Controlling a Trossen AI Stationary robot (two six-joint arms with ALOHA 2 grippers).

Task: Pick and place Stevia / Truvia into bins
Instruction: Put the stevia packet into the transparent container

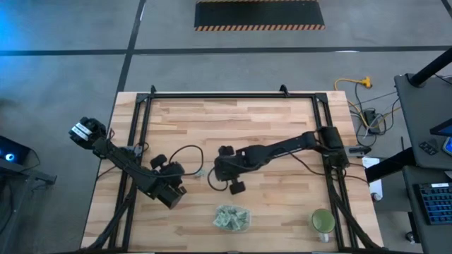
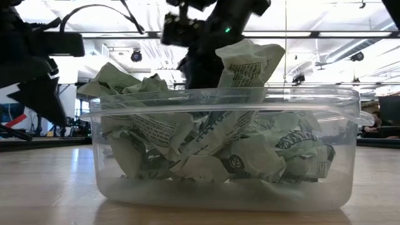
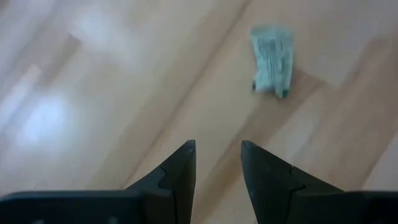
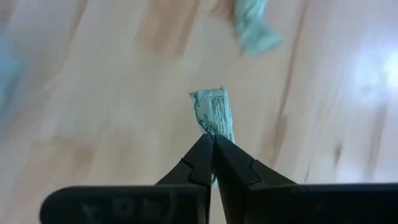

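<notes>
A clear plastic bin (image 1: 232, 217) near the table's front edge is heaped with crumpled pale green Stevia sachets (image 2: 212, 144). My right gripper (image 4: 212, 142) hangs over the middle of the table (image 1: 215, 175), shut on one sachet (image 4: 214, 112). A second sachet (image 4: 252, 28) lies flat on the wood beyond it. My left gripper (image 3: 217, 165) stands open to the left of it (image 1: 180, 189), nothing between its fingers. A loose sachet (image 3: 272, 60) lies on the wood ahead of the left gripper. My right gripper pinches one end of the sachet (image 4: 217, 132) between its two fingertips. The fingers slant steeply down at it. The rest of the sachet sticks out past the tips, lifted clear of the table.
A round green cup (image 1: 323, 221) stands at the front right. Black frame rails (image 1: 138, 141) run along the table's left, right and far sides. Bare wood lies across the far half of the table.
</notes>
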